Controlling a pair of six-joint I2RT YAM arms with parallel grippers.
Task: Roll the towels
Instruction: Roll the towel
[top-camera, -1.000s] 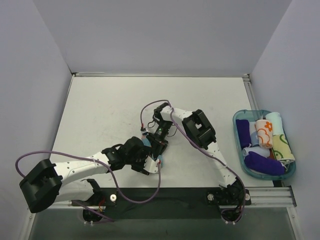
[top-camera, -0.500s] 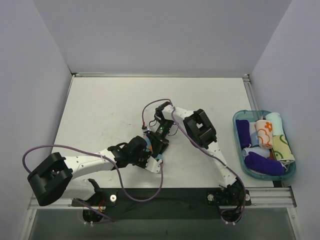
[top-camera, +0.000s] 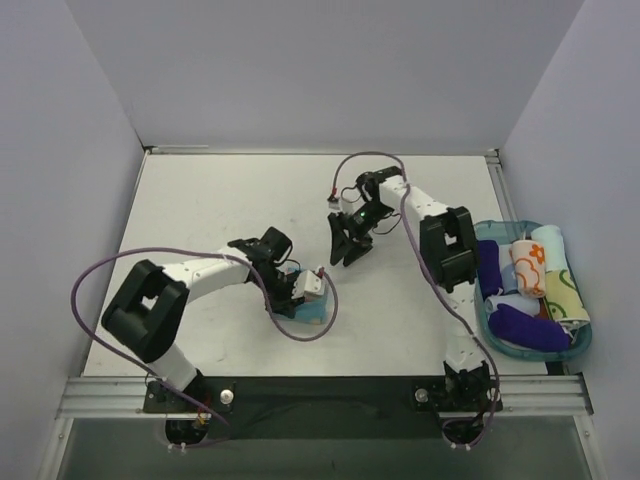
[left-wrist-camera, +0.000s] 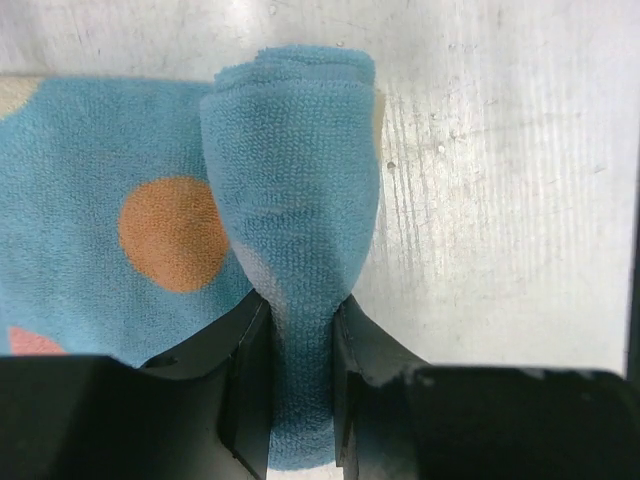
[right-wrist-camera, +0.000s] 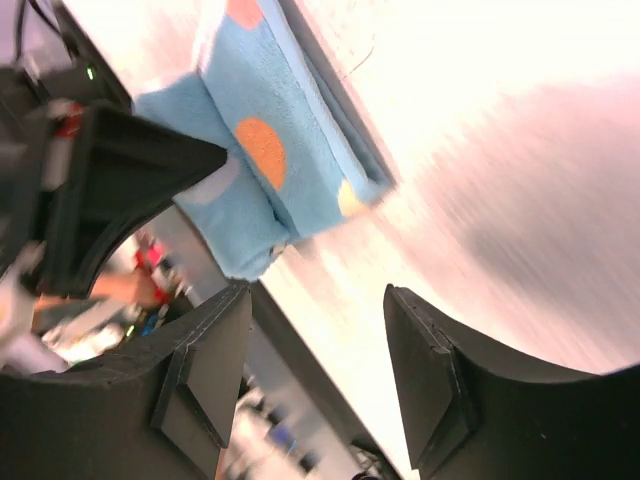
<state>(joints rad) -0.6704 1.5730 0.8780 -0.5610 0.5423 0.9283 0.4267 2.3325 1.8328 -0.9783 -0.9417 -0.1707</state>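
Within the pinching left claw (left-wrist-camera: 298, 325), a fold of blue towel (left-wrist-camera: 290, 150); right claw (right-wrist-camera: 312, 310) spread, apart.

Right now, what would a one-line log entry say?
left tool: shut on blue towel | right tool: open, holding nothing

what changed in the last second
The right gripper pulled away from the blue towel, up and to the right, its jaws now open and empty. The left arm swung its elbow inward, while the left gripper sits near the same spot, shut on a fold of the towel. The tray and its cloths stayed put.
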